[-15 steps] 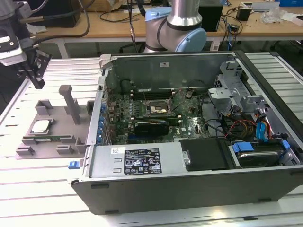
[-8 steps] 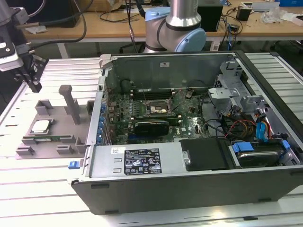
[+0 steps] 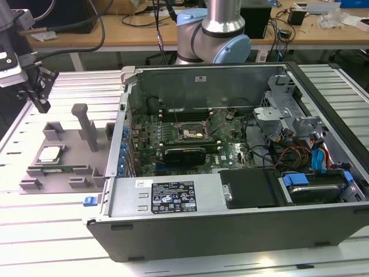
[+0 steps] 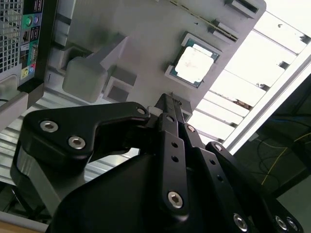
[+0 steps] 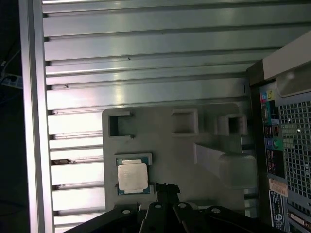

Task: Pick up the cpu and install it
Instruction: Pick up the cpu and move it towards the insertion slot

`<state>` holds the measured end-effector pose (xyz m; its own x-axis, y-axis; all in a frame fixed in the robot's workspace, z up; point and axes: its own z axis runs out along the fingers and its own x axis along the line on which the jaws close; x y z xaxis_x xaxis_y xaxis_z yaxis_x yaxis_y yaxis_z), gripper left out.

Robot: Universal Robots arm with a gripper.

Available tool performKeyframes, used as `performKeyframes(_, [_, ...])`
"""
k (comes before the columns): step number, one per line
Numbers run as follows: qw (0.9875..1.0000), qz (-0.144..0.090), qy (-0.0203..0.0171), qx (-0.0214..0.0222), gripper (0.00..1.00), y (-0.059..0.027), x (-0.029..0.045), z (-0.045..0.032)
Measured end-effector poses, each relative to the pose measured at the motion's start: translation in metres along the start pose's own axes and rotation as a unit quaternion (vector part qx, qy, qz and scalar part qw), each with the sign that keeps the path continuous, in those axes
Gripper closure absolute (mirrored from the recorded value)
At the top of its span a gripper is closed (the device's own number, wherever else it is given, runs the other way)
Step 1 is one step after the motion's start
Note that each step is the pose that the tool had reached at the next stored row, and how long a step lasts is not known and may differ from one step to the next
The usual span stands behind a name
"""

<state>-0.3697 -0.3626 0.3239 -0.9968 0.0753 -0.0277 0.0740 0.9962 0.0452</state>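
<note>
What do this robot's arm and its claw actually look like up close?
The arm is a silvery metal tube with rounded grey joints and pale blue caps. Its gripper is matte black: flat linked bars studded with silver screws, tapering to slim jaws. Black cables run to the wrist.

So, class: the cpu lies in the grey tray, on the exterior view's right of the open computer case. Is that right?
Not quite. The cpu does lie in the grey tray, but on the exterior view's left of the open computer case, not its right. The exterior view shows this.
</note>
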Motion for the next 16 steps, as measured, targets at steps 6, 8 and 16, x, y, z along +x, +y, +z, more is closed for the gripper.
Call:
performKeyframes(6, [1.0,0.0,0.0,0.0,0.89,0.0,0.0,0.0])
performKeyframes(8, [1.0,0.0,0.0,0.0,0.89,0.0,0.0001,0.0])
performKeyframes(16, [1.0,0.0,-0.004,-0.0003,0.89,-0.0017,0.0188,0.0056])
